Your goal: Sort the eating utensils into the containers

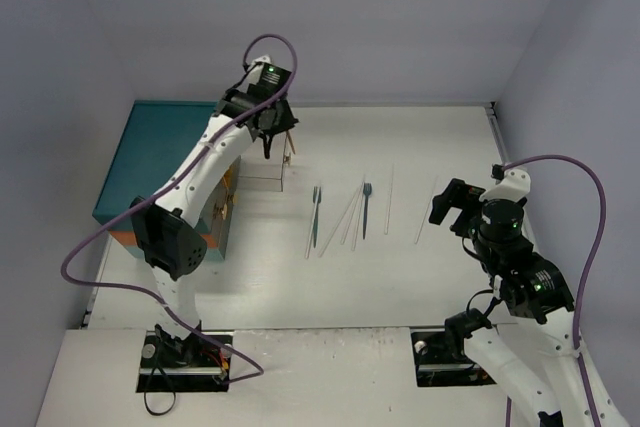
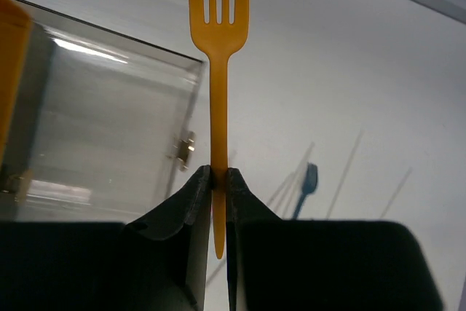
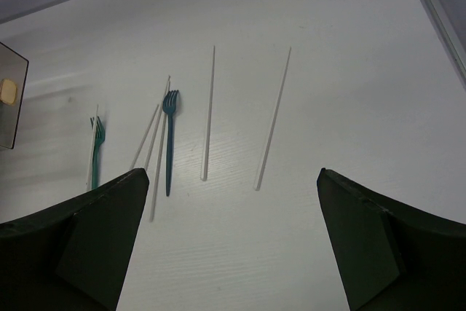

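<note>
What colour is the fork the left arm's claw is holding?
The fork in the left gripper is orange, clearest in the left wrist view.

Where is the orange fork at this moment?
Left wrist view: the orange fork is pinched by its handle in the left gripper, beside the clear drawer of the teal chest at the left of the table.

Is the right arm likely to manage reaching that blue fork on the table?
Probably yes: its end effector is open and empty, and the blue fork lies flat ahead, with only thin chopsticks lying between.
</note>
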